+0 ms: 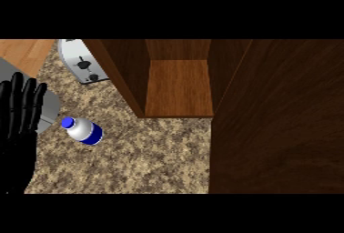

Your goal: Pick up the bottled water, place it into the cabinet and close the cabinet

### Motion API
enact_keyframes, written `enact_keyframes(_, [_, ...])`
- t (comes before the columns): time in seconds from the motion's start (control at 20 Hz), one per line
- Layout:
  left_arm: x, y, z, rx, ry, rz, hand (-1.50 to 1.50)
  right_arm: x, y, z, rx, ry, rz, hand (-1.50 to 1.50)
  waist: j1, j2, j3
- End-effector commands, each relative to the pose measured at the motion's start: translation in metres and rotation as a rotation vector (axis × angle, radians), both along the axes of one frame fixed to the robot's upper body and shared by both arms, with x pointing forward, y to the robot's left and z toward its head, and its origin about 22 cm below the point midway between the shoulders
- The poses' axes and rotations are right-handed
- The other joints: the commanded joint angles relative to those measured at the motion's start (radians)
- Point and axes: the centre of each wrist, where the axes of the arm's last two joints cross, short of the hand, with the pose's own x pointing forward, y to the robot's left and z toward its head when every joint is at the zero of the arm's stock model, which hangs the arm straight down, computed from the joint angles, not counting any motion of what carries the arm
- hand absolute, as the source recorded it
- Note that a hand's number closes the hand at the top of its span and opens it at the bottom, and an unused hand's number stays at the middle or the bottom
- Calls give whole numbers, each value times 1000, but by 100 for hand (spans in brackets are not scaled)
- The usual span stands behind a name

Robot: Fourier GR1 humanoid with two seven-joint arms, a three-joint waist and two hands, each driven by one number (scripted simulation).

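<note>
The bottled water stands on the speckled granite counter at the left, a clear bottle with a blue cap and blue label seen from above. The wooden cabinet stands open behind it to the right, its inner shelf bare. The cabinet's open door fills the right side of the view as a dark wooden panel. My left hand rests at the left edge with straight fingers pointing up, a little left of the bottle and not touching it. My right hand does not show.
A silver toaster sits at the back left, beside the cabinet's left wall. A grey rounded object lies behind my left hand. A strip of wooden floor shows at the top left corner.
</note>
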Motion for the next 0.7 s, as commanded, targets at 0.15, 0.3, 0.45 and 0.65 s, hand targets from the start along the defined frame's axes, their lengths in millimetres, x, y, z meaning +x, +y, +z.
enact_keyframes(0.15, [-10,41,-9,-56,8,85,-150,-20,9,1,-8,8,66,-150,6,-14,-15])
enact_keyframes(0.3, [2,38,-27,-316,162,193,-150,-33,22,-3,46,103,303,-150,9,-15,-16])
enact_keyframes(0.45, [-7,43,-8,-345,173,200,-150,-56,22,9,51,120,326,-150,1,-19,-15])
enact_keyframes(0.65, [-34,72,22,-335,170,212,-150,-80,37,26,64,107,332,-150,6,-17,-15])
